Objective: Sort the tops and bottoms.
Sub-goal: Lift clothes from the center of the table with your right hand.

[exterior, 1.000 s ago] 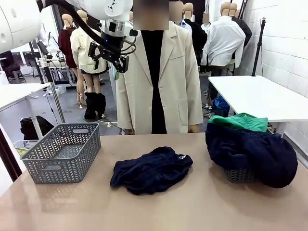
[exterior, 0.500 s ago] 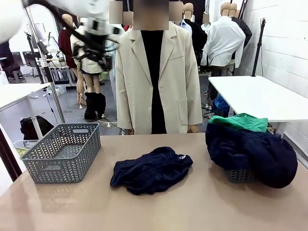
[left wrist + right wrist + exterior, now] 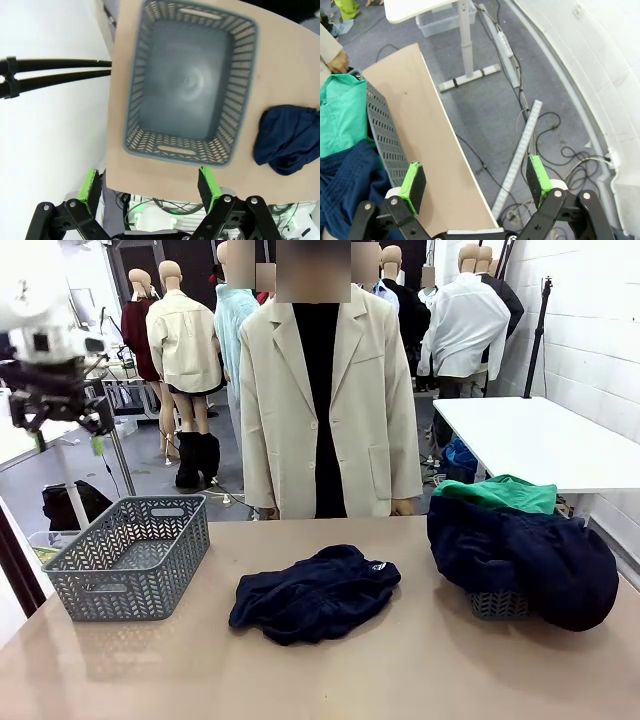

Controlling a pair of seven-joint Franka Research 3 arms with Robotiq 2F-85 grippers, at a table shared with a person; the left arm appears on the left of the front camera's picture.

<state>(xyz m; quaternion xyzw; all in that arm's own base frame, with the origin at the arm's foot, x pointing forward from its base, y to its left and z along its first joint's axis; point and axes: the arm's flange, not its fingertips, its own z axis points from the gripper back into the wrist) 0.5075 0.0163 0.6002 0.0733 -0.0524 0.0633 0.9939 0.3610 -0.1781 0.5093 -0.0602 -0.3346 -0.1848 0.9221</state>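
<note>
Readable text: none | Small white label on the dark navy soft garment [image 3: 314, 594] mid-table: too small to read

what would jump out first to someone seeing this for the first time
A dark navy garment lies crumpled mid-table. To the right, a basket overflows with another navy garment topped by a bright green one, while the grey basket on the left holds nothing. A person in a beige blazer stands behind.
</note>
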